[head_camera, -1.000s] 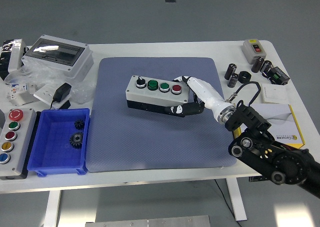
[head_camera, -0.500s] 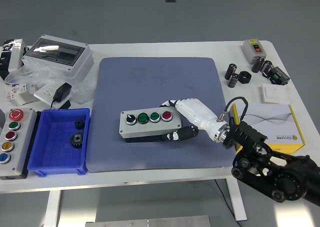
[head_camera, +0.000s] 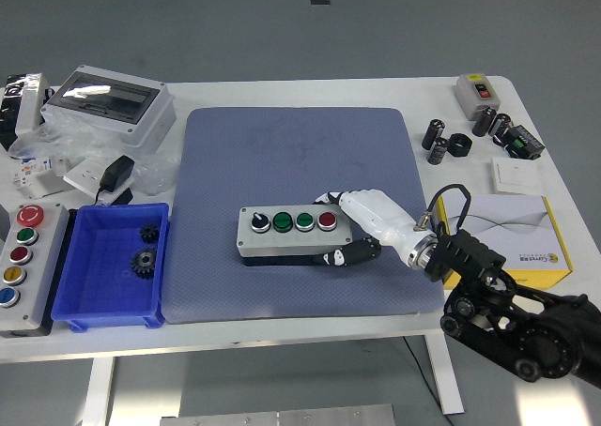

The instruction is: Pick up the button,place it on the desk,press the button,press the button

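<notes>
Since half a second ago the button box [head_camera: 290, 234] has slid a little rightward on the blue mat [head_camera: 300, 163], and a second ago it was much farther up, toward the mat's middle; my right hand [head_camera: 362, 221] brought it down toward the surface's near edge. I judge that I placed it there so its four controls face up, close to me and easy to press: a black selector knob, two green buttons and a red button [head_camera: 327, 220] in a row along the top.

My hand clasps the box's right end, the white fingers [head_camera: 331, 199] reaching along its far side and the dark thumb [head_camera: 349, 254] hooked against its near side, so the grip is narrow and closed on the box. It seems to rest flat on the mat, near the mat's near edge and slightly right of centre, though I cannot tell whether its full weight is down.

My left hand is out of view. Releasing comes next, I think, then pressing.
</notes>
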